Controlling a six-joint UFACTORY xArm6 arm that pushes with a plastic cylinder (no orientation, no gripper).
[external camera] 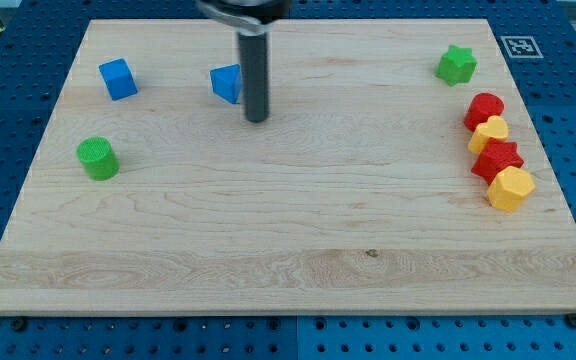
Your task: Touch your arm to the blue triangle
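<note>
The blue triangle [227, 84] lies on the wooden board near the view's top, left of centre. My dark rod comes down from the view's top, and my tip [257, 119] rests on the board just right of and slightly below the blue triangle. The rod's shaft partly overlaps the triangle's right edge in the picture; I cannot tell if they touch.
A blue cube [118, 79] sits at the upper left and a green cylinder [98, 158] below it. A green star [456, 65] is at the upper right. Below it stand a red block [484, 107], a yellow block [490, 131], a red block [497, 158] and a yellow block [511, 188], close together.
</note>
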